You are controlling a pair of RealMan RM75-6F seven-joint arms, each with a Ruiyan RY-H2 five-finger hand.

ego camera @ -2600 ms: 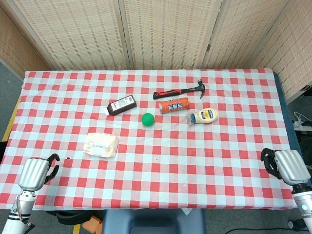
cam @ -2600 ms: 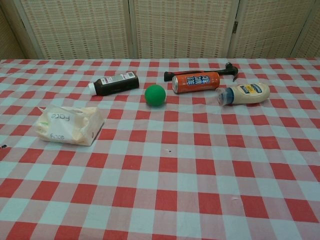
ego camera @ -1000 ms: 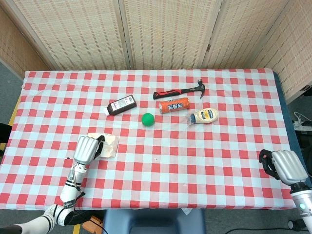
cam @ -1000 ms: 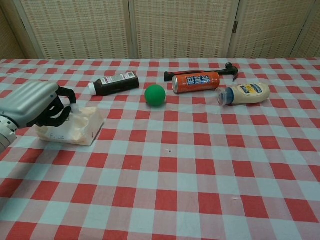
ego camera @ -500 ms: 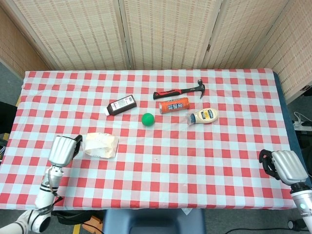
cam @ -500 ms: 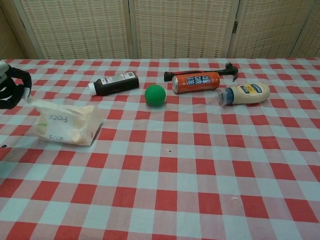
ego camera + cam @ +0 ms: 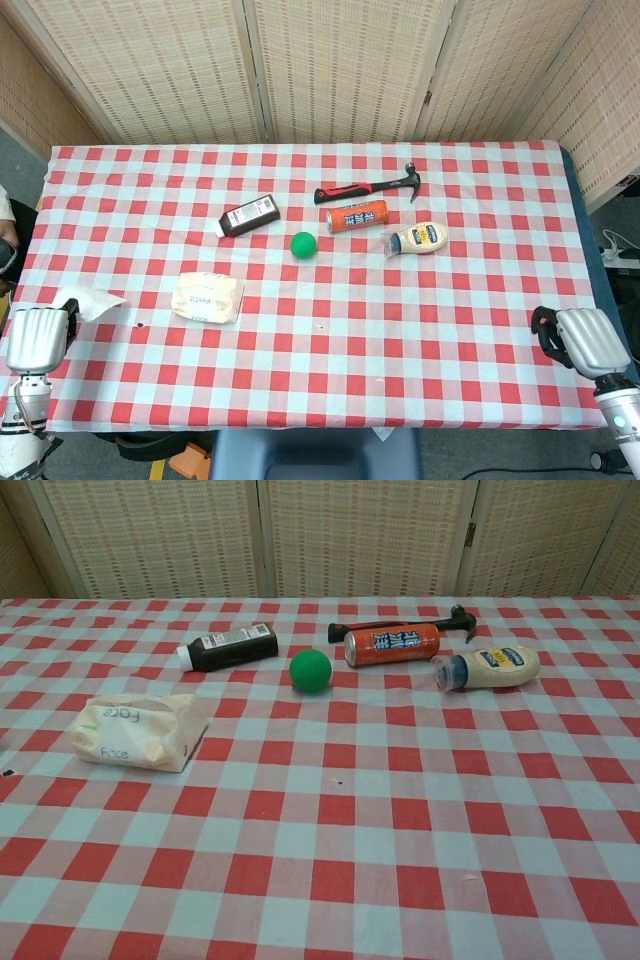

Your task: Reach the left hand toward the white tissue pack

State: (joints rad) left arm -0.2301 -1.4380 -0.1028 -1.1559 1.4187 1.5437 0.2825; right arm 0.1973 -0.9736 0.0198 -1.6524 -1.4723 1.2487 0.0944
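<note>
Surface [image 7: 420, 300] w/ red-and-white checked cloth, carrying all items. Left robot hand [image 7: 33, 338] at the near-left edge of the surface, seen in head view only, fingers closed on a white tissue sheet [image 7: 88, 300] that sticks up and to the right from its fingers; hand sits well left of the pack, not touching it. Right robot hand [image 7: 585, 340] at near-right corner, fingers curled in, holding nothing. White tissue pack [image 7: 208, 297] lies flat on the left half of the surface, near side, apart from other items; handwriting on its top face. Hammer [image 7: 368, 187], red/black handle, far centre, lying flat. Dark bottle [image 7: 249, 216], white cap & label, on its side left of the hammer. Orange can [image 7: 357, 215] on its side just in front of the hammer. Mayo-type squeeze bottle [image 7: 416, 238], blue cap, on its side right of the can. Green ball [image 7: 304, 244] between the dark bottle and can, slightly nearer.
</note>
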